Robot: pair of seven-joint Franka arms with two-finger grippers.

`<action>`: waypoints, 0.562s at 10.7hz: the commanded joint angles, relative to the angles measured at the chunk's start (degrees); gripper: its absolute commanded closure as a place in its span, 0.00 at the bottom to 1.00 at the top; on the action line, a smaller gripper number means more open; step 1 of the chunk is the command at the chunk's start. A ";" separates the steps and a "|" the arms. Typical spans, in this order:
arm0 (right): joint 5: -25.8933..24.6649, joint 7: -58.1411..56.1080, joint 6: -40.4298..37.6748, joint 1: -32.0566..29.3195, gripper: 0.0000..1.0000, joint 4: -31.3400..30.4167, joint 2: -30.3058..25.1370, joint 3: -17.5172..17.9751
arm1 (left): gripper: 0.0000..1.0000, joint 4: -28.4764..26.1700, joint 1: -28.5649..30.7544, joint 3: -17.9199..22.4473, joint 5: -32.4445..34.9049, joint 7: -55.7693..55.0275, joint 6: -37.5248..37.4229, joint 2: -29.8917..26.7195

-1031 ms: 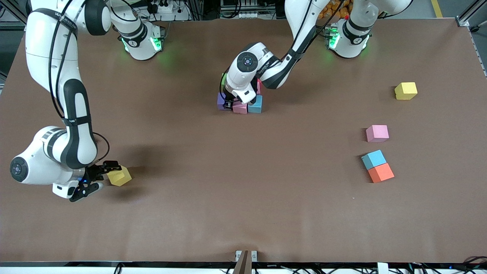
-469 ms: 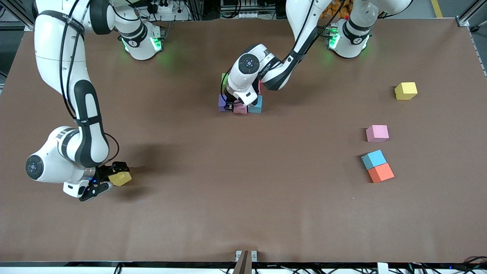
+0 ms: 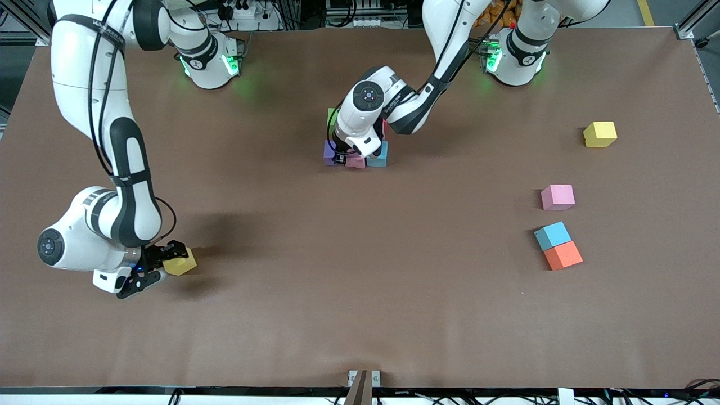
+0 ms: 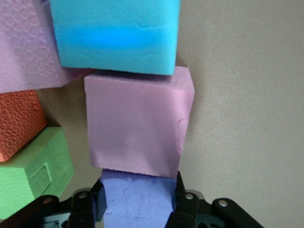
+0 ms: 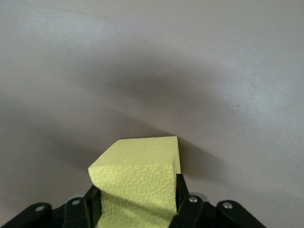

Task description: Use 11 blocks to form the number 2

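right fingers (image 3: 159,266) newly around yellow block (image 3: 181,262)

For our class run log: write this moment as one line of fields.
left hand: shut on purple block at cluster | right hand: closing on yellow block, on table
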 commanded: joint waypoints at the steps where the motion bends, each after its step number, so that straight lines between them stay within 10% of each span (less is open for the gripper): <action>1: -0.01 0.81 -0.13 2.47 0.90 0.53 -1.28 -0.41 | 0.68 -0.18 0.25 -0.18 -0.49 0.81 0.76 -0.01; 6: -0.36 17.39 -2.50 9.58 0.91 0.71 -4.09 -0.41 | 0.60 -0.18 0.43 -0.18 -0.49 0.72 0.68 0.00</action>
